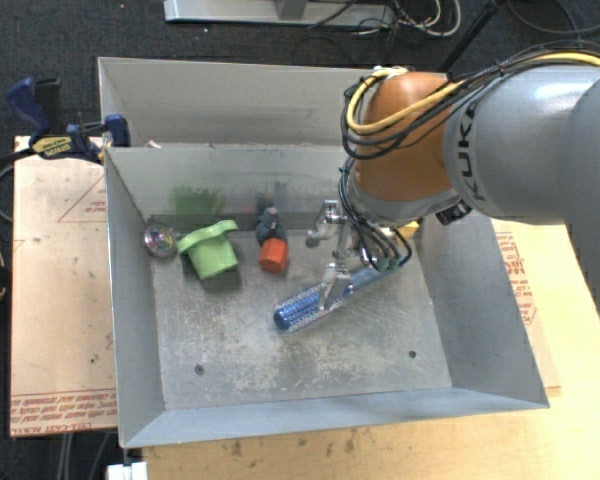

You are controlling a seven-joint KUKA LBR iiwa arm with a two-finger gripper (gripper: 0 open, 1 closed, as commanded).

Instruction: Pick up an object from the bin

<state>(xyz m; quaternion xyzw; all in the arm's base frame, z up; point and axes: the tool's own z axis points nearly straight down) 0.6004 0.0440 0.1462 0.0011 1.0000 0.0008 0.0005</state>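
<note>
camera view, from above. we see the end effector [338, 276] lowered into the middle of the grey metal bin [280, 388], hanging below the arm's orange wrist cover [405, 133], which is looped with yellow and black cables.

its tip meets the pale handle end of a blue brush [298, 315]. this is a short rod whose bristled blue head lies on the bin floor just below and to the left of the end effector, while the handle slants up and to the right, passing under it. we cannot tell whether the end effector is released or clenched, nor whether the brush is truly within its grasp, since the metal parts overlap the handle at that spot.

the other contents lie along the far wall, above the end effector's level. near its left we note an orange-red cylinder [273, 256] with a dark top, standing roughly upright. further left lies a green cap-shaped piece [211, 250], tilted on its side. furthest left, just beside the green piece, is a small shiny ball [160, 240]. close to the right of the end effector, a small yellow thing [408, 230] is partly hidden behind the wrist, and we cannot tell its kind. the brush lies well apart from all of these.
</note>
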